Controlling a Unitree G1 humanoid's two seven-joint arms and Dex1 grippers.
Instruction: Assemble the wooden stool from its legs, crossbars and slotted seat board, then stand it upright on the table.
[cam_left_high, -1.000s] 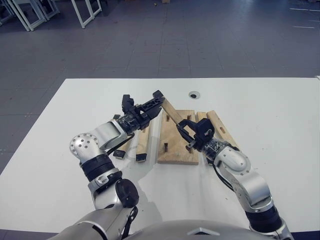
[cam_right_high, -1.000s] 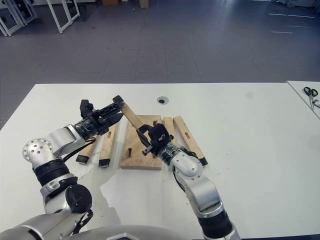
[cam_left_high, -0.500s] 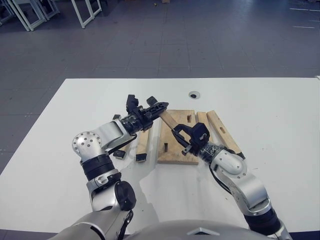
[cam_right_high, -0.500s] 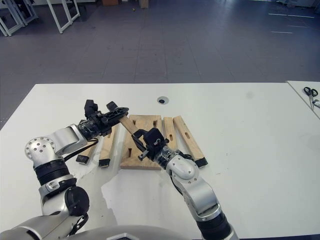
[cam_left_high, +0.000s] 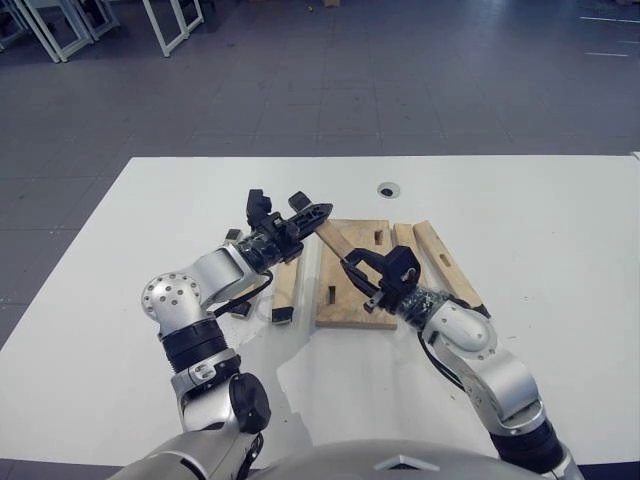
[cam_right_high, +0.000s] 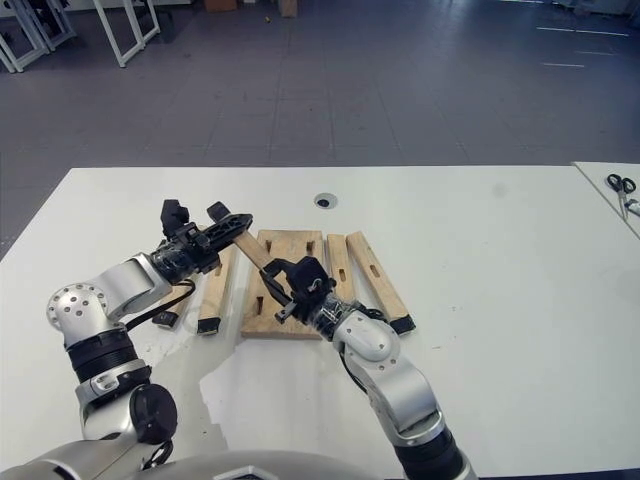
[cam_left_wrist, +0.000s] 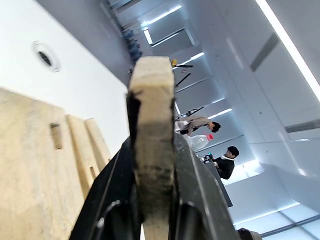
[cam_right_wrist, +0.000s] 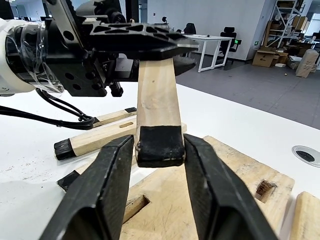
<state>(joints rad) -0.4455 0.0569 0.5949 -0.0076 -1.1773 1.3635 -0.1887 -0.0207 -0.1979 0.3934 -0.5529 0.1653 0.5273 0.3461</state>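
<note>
White worktop (cam_left_high: 560, 250) carries the flat, pale slotted seat board (cam_left_high: 345, 305), with loose square-section legs (cam_left_high: 445, 262) lying on either side of it. One wooden crossbar (cam_left_high: 335, 243) slants above the board. Left gripper (cam_left_high: 312, 212) is clamped tight on its upper end, right gripper (cam_right_wrist: 159, 150) closed around its black-capped lower end.

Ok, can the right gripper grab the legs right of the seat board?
Probably not: the right gripper is shut on the raised crossbar, with the left gripper; nothing else blocks the lying legs.
</note>
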